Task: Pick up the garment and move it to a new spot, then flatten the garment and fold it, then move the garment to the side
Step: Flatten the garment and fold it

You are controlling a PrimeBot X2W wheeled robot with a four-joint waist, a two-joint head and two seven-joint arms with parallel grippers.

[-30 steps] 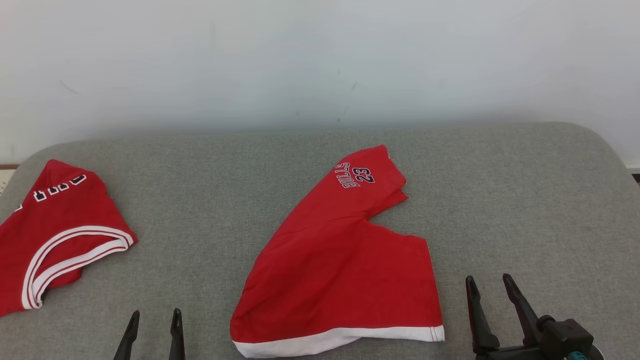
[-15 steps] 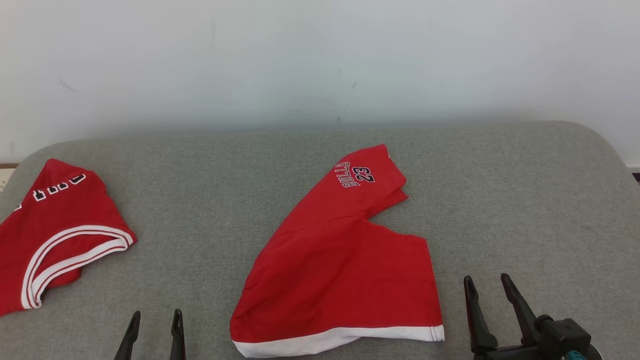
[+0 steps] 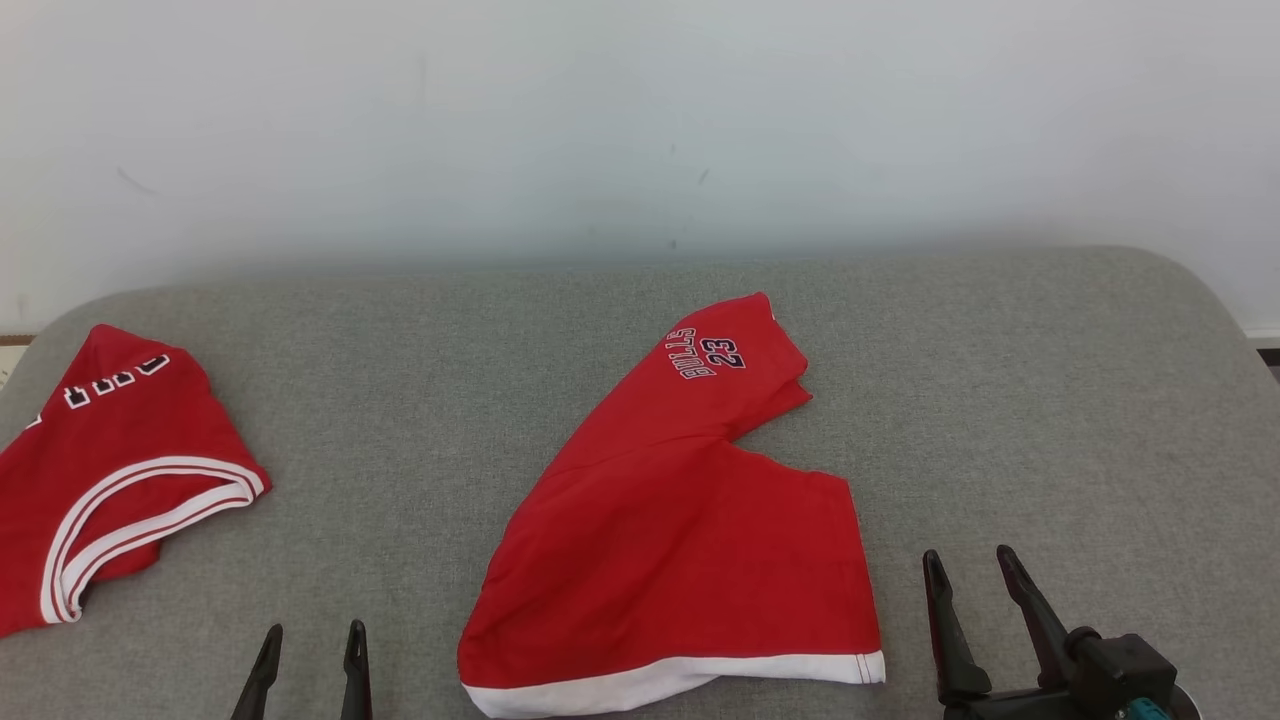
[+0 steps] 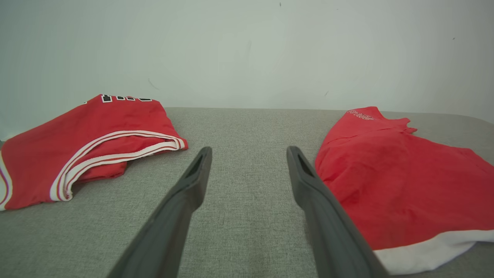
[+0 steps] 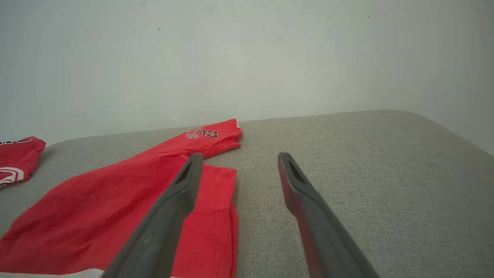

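At far left a red jersey (image 3: 110,470) lies on the grey cushion (image 3: 1050,400). Our left gripper (image 3: 314,632) hangs empty with jaws spread, just beside the red shorts (image 3: 680,540) at the centre. Our right gripper (image 3: 968,556) is likewise empty and spread, on their other side. We risk pinching only one layer, so the doubled-over leg could drag and bunch.

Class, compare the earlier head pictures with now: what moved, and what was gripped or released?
Nothing moved. Nothing was gripped or released. The left gripper, shorts and red jersey stayed put; both grippers remain open.
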